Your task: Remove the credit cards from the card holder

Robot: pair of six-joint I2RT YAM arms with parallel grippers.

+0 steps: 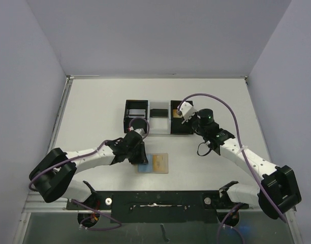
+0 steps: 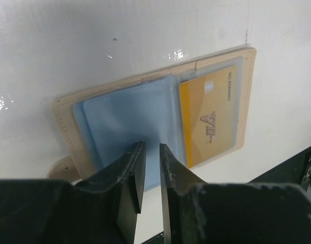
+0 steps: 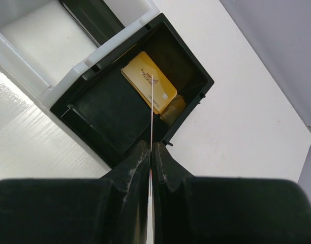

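The tan card holder (image 2: pixel 64 127) lies open on the table, also in the top view (image 1: pixel 164 163). Its right clear pocket holds a yellow card (image 2: pixel 209 117). Its left pocket (image 2: pixel 125 122) shows light blue; I cannot tell card from sleeve. My left gripper (image 2: pixel 151 147) hovers at the blue pocket's near edge, jaws a narrow gap apart with nothing between them; it shows in the top view (image 1: pixel 139 155). My right gripper (image 3: pixel 151 145) is shut on a thin card seen edge-on (image 3: pixel 152 101), over the tray's right black compartment (image 3: pixel 110 117), where another yellow card (image 3: pixel 143 84) lies.
The black-and-white three-compartment tray (image 1: pixel 149 126) stands behind the holder; its left compartment holds a greyish card (image 1: pixel 136 113). A black bar (image 1: pixel 155 201) runs along the near table edge between the arm bases. Grey walls close in the table's sides and back.
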